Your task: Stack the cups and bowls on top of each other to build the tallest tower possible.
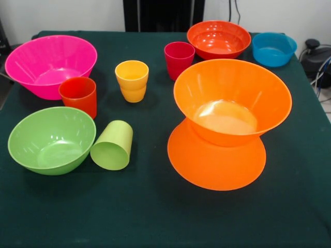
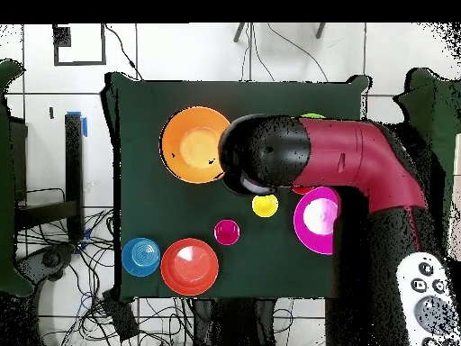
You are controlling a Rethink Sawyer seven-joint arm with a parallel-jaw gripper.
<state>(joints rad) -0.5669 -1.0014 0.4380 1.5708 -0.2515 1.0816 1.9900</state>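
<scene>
Stacking has reached two orange bowls (image 1: pixel 232 103): one is inverted on the table (image 1: pixel 155 217), the other sits upright on it, forming an hourglass tower (image 1: pixel 222 134). The jaws are not seen in either view; only the arm is shown overhead, its end above the table, so their state cannot be told and no exact places can be given relative to them. A pink bowl (image 1: pixel 49 64), red-orange cup (image 1: pixel 78 95), yellow cup (image 1: pixel 132 80), magenta cup (image 1: pixel 179 58), red-orange bowl (image 1: pixel 219 39) and blue bowl (image 1: pixel 273 49) are left apart on the table. A green cup (image 1: pixel 113 145) lies tipped, touching the green bowl (image 1: pixel 51 139).
</scene>
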